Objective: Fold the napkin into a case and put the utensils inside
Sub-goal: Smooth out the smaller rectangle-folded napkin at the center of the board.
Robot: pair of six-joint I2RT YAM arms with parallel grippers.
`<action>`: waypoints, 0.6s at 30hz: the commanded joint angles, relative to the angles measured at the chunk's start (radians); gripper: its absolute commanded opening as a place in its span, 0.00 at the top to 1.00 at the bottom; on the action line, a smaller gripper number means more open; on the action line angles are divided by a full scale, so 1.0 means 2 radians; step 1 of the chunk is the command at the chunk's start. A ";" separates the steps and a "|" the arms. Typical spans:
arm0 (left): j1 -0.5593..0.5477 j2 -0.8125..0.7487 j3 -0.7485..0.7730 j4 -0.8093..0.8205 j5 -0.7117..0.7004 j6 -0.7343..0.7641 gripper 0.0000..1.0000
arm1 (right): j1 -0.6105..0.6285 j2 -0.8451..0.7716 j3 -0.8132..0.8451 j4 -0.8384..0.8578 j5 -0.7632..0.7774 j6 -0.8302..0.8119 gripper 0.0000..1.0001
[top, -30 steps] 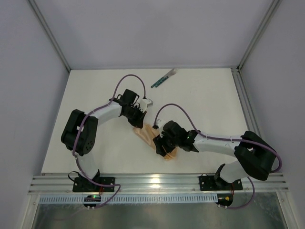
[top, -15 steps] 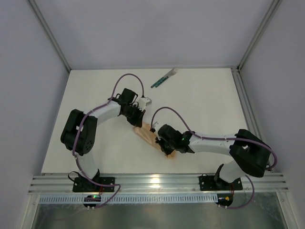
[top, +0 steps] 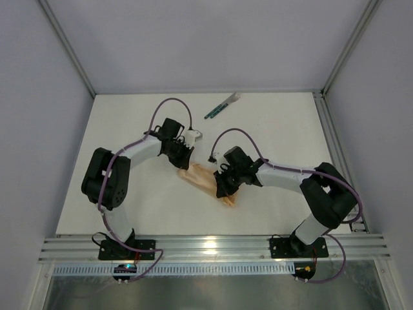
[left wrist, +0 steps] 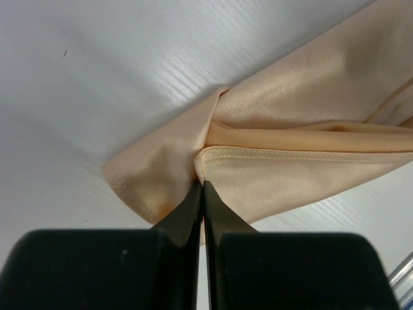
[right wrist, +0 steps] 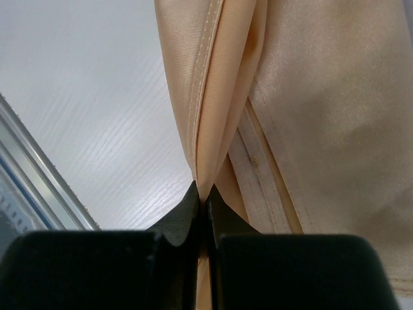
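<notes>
**Top view.** The napkin (top: 203,179) lies bunched into a narrow, rumpled strip near the middle of the white table (top: 290,129). It runs from its 10 o'clock end to its 4 o'clock end. The left gripper (top: 182,164) comes down on the 10 o'clock end. The right gripper (top: 223,189) sits on the cloth close to the 4 o'clock end, and a short tail of fabric sticks out past it. From above I cannot tell how either pair of jaws stands. The utensils (top: 222,105) lie together toward 12 o'clock from the napkin, well apart from it and close to the far edge. Their dark green handles point to 7 o'clock and their pale ends to 1 o'clock.

**Left wrist view.** The left gripper (left wrist: 201,186) has its two black fingers (left wrist: 187,206) pressed together with only a hairline between them. They pinch a stitched hem of the napkin (left wrist: 290,123). A loose corner droops toward 8 o'clock of the tips, and the rest of the cloth stretches off toward 2 o'clock in folded layers. The table surface fills the 10 o'clock part of the picture.

**Right wrist view.** The right gripper (right wrist: 206,192) is likewise clamped tight, its fingers (right wrist: 184,216) meeting on a vertical fold of the napkin (right wrist: 322,116). The fold rises straight to 12 o'clock, with hems showing along it. Broad cloth covers the 1 to 4 o'clock side. Bare table lies at 10 o'clock, and a metal rail (right wrist: 26,174) crosses at 8 o'clock.
</notes>
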 commanded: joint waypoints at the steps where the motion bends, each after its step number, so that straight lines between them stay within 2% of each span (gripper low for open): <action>1: 0.009 -0.007 0.023 0.016 -0.014 0.005 1.00 | -0.021 0.021 0.032 0.005 -0.091 -0.020 0.96; 3: 0.010 -0.007 0.026 0.019 -0.015 0.004 1.00 | -0.030 0.038 0.038 0.011 -0.105 -0.021 0.96; 5: 0.011 -0.008 0.033 0.014 -0.009 0.005 0.92 | -0.031 0.047 0.041 0.010 -0.111 -0.025 0.96; 8: 0.011 -0.019 0.047 0.002 0.001 0.003 0.61 | -0.034 0.054 0.044 0.011 -0.121 -0.028 0.96; 11: 0.011 -0.047 0.062 0.007 0.005 -0.008 0.51 | -0.038 0.057 0.041 0.023 -0.135 -0.024 0.96; 16: -0.004 -0.033 0.090 -0.005 0.041 -0.010 0.48 | -0.048 0.071 0.047 0.027 -0.138 -0.022 0.96; 18: -0.008 -0.029 0.070 -0.010 0.103 0.022 0.48 | -0.051 0.072 0.052 0.029 -0.140 -0.020 0.96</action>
